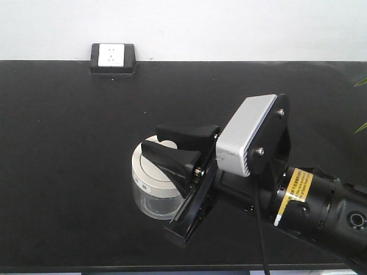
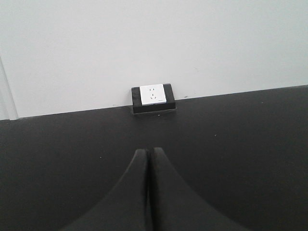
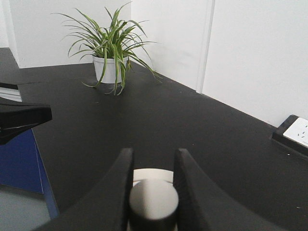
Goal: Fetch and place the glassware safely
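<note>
The glassware (image 1: pixel 150 193) is a squat clear jar with a cream-white lid (image 1: pixel 142 171), held up in the air above the black table (image 1: pixel 69 143). My right gripper (image 1: pixel 153 139) reaches in from the right, its two black fingers shut on either side of the lid's round knob (image 3: pixel 154 199). In the right wrist view the right gripper (image 3: pixel 154 153) has the knob pressed between its fingers, with a strip of lid (image 3: pixel 151 174) showing beyond. My left gripper (image 2: pixel 147 152) hangs above bare table with its fingers pressed together, holding nothing.
A white wall socket in a black frame (image 1: pixel 112 56) sits at the table's back edge, also straight ahead of the left gripper as the socket (image 2: pixel 153 95). A potted plant (image 3: pixel 110 48) stands on the table's far right end. A black part (image 3: pixel 24 118) juts in at the right wrist view's left edge.
</note>
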